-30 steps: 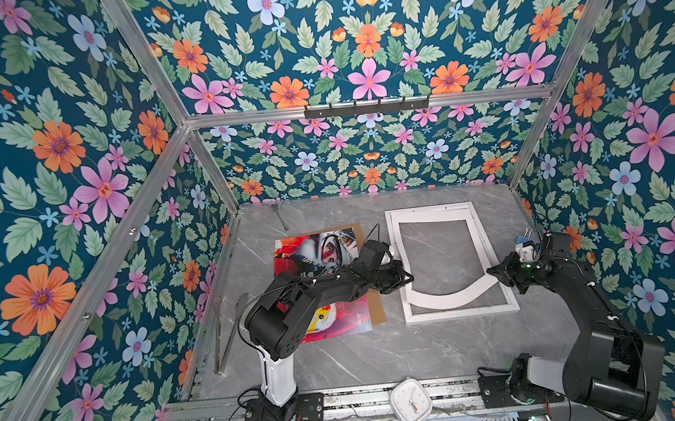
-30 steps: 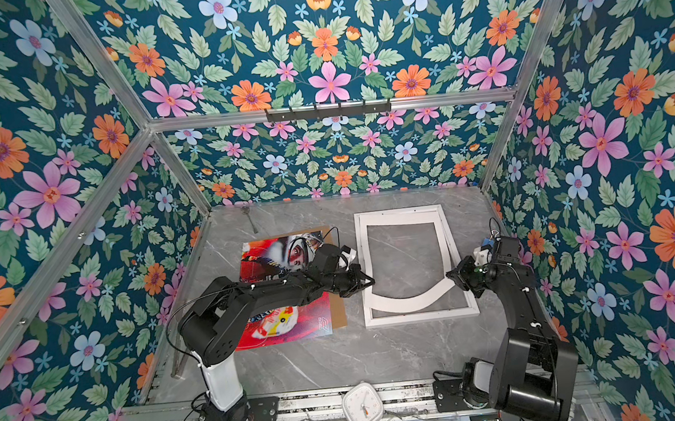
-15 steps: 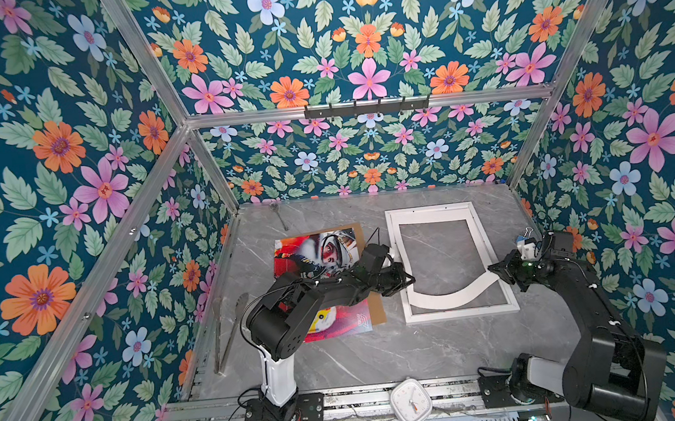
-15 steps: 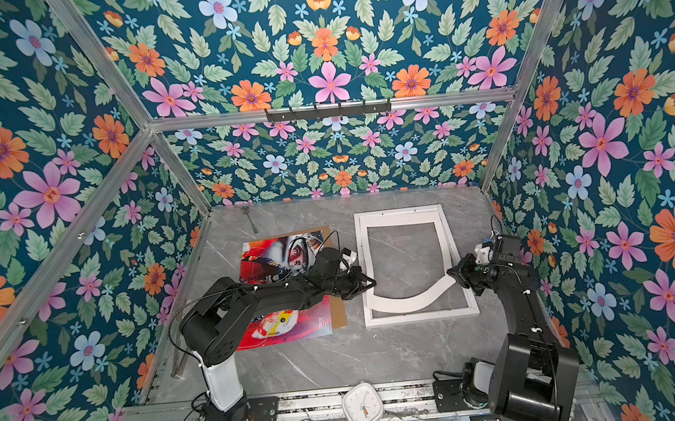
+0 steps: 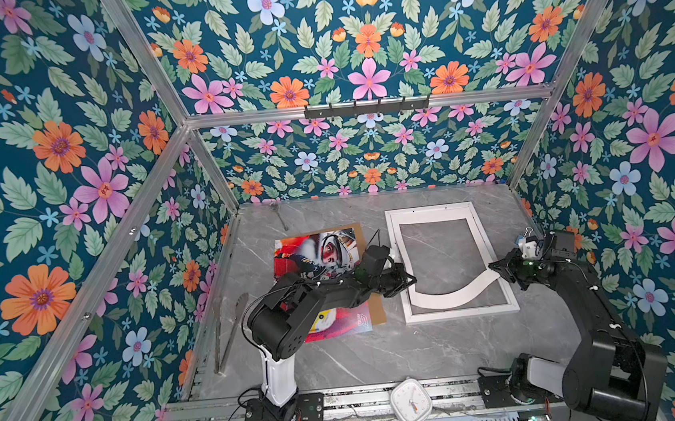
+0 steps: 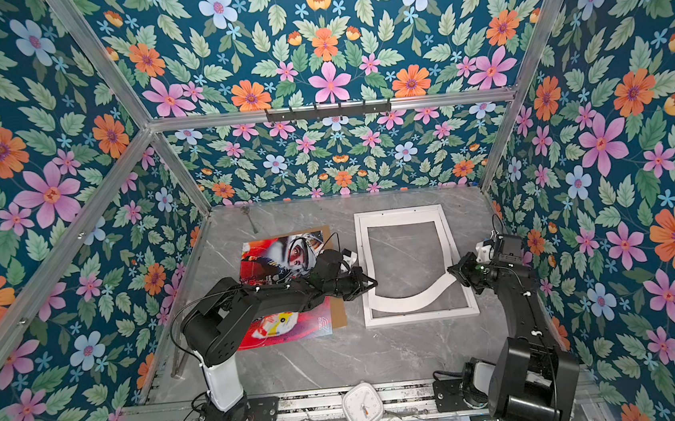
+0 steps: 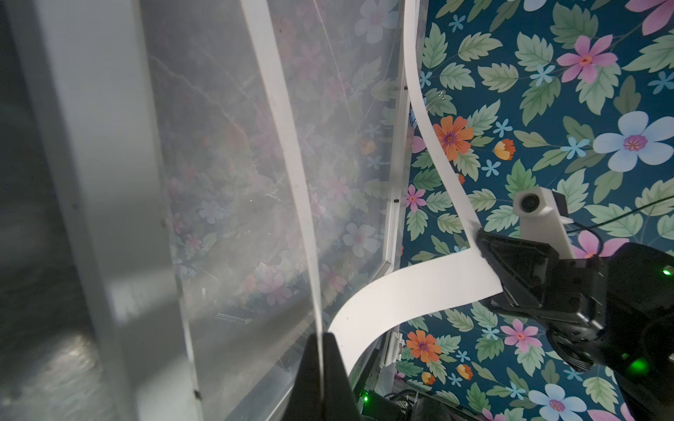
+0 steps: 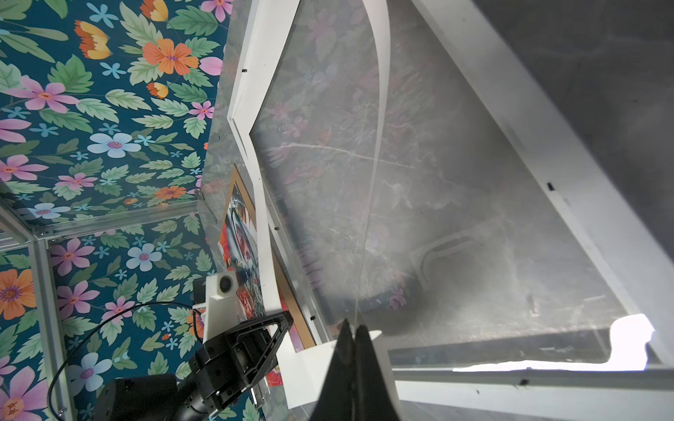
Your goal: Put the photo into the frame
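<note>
The white frame [image 5: 427, 210] [image 6: 396, 213] lies flat right of centre, its clear pane showing the table through it. Inside it is a white mat board [image 5: 452, 298] [image 6: 410, 299], its near strip lifted and bowed. My left gripper [image 5: 411, 282] [image 7: 322, 339] is shut on the mat's near left corner. My right gripper [image 5: 495, 266] [image 8: 355, 328] is shut on its near right corner. The red photo [image 5: 318, 250] [image 6: 285, 253] lies face up to the left of the frame, partly hidden under my left arm.
A brown backing board [image 5: 378, 314] lies under the photo. Metal tongs [image 5: 230, 333] rest by the left wall and a spoon [image 5: 280, 216] near the back. A white clock [image 5: 411, 401] sits on the front rail. Flowered walls close in three sides.
My left gripper has hardly moved. The right gripper has risen slightly with the mat's corner. Both stay shut on the mat.
</note>
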Available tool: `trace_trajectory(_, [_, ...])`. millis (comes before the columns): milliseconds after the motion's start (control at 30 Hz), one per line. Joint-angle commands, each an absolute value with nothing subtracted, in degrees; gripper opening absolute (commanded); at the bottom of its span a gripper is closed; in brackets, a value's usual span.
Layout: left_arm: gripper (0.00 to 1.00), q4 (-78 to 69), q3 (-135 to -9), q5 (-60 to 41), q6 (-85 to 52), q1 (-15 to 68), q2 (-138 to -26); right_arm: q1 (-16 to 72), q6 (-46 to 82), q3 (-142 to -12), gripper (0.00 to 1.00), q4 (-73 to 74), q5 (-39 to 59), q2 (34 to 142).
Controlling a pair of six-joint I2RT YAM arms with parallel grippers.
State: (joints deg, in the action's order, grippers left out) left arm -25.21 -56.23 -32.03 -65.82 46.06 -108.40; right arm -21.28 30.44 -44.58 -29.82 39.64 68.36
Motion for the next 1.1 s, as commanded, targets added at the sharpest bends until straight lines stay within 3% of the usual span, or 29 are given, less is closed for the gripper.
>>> trace_trajectory(0, [0.00,-26.98,-56.18,-32.10,-65.92,46.23,-107.94,-21.22,30.15,-44.82,0.03,-28.50,39.66,69.59])
trace_trajectory(633, [0.00,-27.65,-57.31,-31.49,-66.01,46.15,-110.13,-21.22,29.63,-44.65,0.08,-26.57,39.23,71.81])
trace_trajectory(1000, [0.00,-27.39,-57.04,-31.07,-66.01,46.17,-110.04,-21.25,28.83,-44.45,0.33,-30.67,35.17,69.88])
trace_trajectory(1067, [0.00,-27.42,-57.04,-31.06,-65.92,46.17,-110.12,-21.25,28.61,-44.47,0.44,-31.93,34.26,69.49])
